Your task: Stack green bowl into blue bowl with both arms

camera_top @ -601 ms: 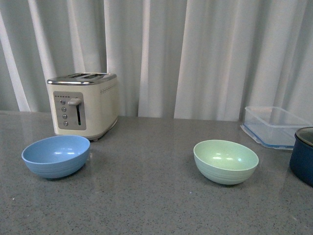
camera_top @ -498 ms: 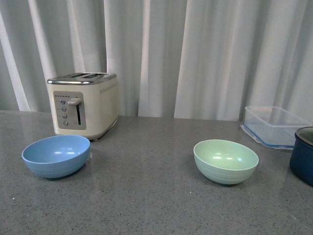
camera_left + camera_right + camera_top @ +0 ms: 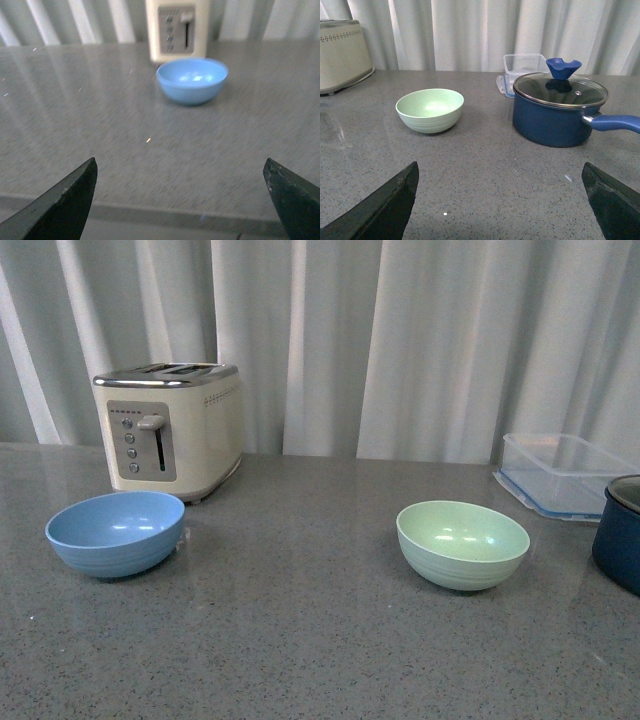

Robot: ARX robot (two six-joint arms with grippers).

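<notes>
The pale green bowl [image 3: 462,543] sits upright on the grey counter at centre right; it also shows in the right wrist view [image 3: 430,110]. The light blue bowl [image 3: 115,532] sits upright at the left, just in front of the toaster, and shows in the left wrist view [image 3: 192,80]. Both bowls are empty and far apart. Neither arm shows in the front view. My left gripper [image 3: 180,172] is open and empty, well short of the blue bowl, over the counter's near edge. My right gripper [image 3: 500,172] is open and empty, well short of the green bowl.
A cream toaster [image 3: 168,443] stands behind the blue bowl. A clear plastic container [image 3: 563,474] sits at the back right. A dark navy pot [image 3: 559,110] with a glass lid and a long handle stands right of the green bowl. White curtains hang behind the counter.
The front view has shifted slightly, so the bowls and toaster sit a little higher in the picture. The bowls themselves have not moved on the counter.
</notes>
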